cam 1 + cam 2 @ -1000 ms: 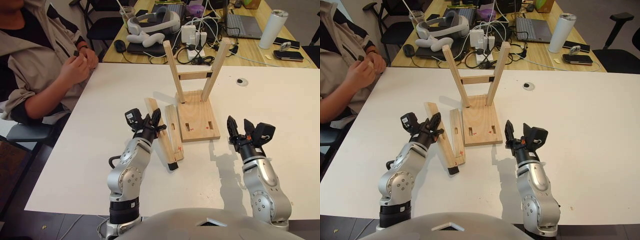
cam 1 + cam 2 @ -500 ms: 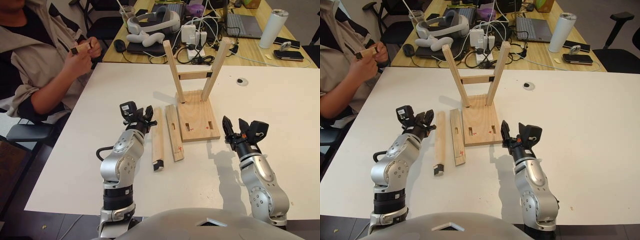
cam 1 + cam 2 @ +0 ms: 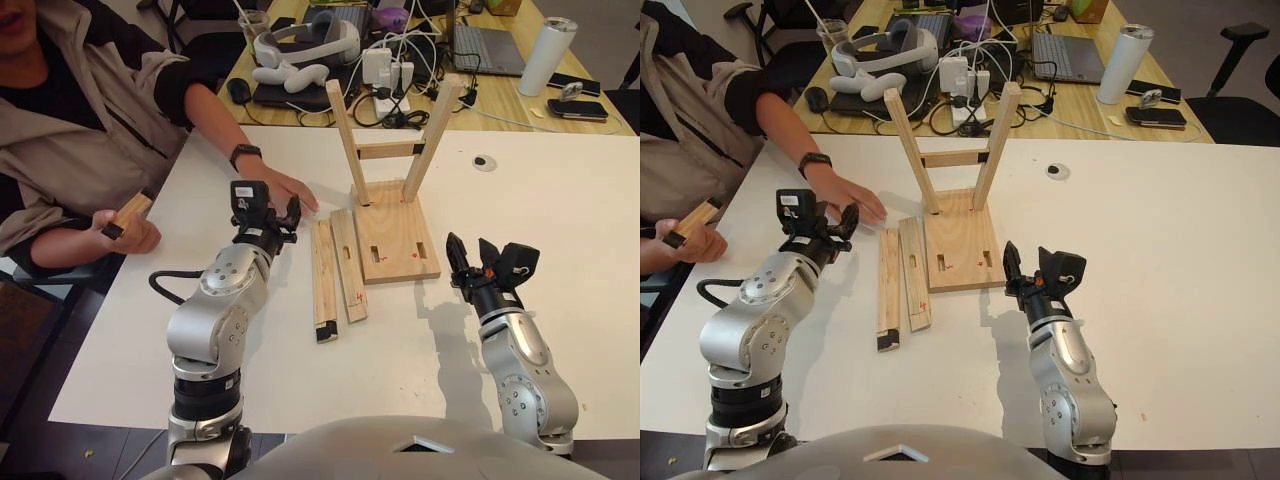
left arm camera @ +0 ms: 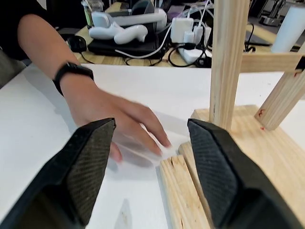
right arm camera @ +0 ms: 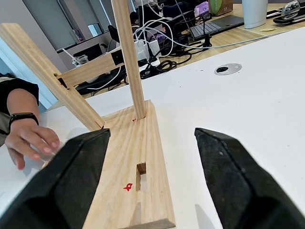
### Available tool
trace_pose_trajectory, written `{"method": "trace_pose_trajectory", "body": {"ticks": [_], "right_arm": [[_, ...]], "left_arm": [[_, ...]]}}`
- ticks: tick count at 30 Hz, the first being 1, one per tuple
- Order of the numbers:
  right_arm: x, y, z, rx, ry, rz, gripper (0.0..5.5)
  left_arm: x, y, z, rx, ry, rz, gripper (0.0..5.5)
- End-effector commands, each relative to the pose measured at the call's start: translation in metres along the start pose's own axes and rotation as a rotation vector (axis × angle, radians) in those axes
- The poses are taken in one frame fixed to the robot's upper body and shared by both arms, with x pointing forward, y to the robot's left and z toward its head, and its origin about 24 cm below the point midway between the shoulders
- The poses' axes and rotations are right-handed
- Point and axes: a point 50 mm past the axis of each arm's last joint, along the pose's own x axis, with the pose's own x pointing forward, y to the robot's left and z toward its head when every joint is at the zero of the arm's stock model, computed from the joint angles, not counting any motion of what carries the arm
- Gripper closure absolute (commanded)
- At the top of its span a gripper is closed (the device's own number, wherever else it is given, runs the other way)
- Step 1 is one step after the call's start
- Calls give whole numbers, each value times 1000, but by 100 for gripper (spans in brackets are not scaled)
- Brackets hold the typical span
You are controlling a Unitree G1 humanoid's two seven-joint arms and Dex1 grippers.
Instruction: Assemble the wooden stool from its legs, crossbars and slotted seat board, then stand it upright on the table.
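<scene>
See slotted seat board (image 3: 398, 245) flat on the white table (image 3: 560, 230), about mid-surface, a bit toward the far edge. Count two legs standing up out of its far end: left upright leg (image 3: 346, 140) and right upright leg (image 3: 430, 135), tied by a crossbar (image 3: 388, 150) partway up. See two open slots at the board's near end, red marks beside them.

Find two more legs lying flat, side by side, along the board's left edge. Inner loose leg (image 3: 347, 262) just beside the board; cannot tell if touching. Outer loose leg (image 3: 323, 275) right against the inner one, dark cap at its near end.

Read left gripper (image 3: 266, 212) as released: fingers spread, nothing between them. Hovers just left of the loose legs' far ends, on the side of the table's left edge.

Read right gripper (image 3: 470, 255) the same: fingers spread wide, empty, just right of the board's near right corner and apart from it.

Note a person's hand (image 3: 272, 188) flat on the table just beyond the left gripper, fingertips near the loose legs' far ends; cannot tell if touching them. Note the person's other hand (image 3: 128, 236) at the table's left edge, clenched round a short wooden piece (image 3: 128, 210).

See a round grommet (image 3: 485, 162) near the far edge, right of the upright legs. Beyond the far edge: a wooden desk (image 3: 500, 95) with headset (image 3: 305, 45), laptop (image 3: 485, 45) and tumbler (image 3: 547, 55).
</scene>
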Motion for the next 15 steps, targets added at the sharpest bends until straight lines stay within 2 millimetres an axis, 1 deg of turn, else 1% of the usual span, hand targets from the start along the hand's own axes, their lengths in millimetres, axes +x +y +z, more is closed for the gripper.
{"method": "trace_pose_trajectory", "body": {"ticks": [1,4,7,10,15], "right_arm": [[1,1,1,12,7,3,222],[2,1,0,13,9,5,222],[2,1,0,12,8,8,222],[2,1,0,13,5,6,222],[2,1,1,16,5,8,222]], "left_arm": [[-7,-8,6,-112,-77,15,267],[-8,-17,6,-215,-124,-26,267],[-10,-18,-1,-293,-140,-41,267],[-13,-21,-8,-314,-126,-57,267],[-14,-20,-18,-334,-101,-55,267]]}}
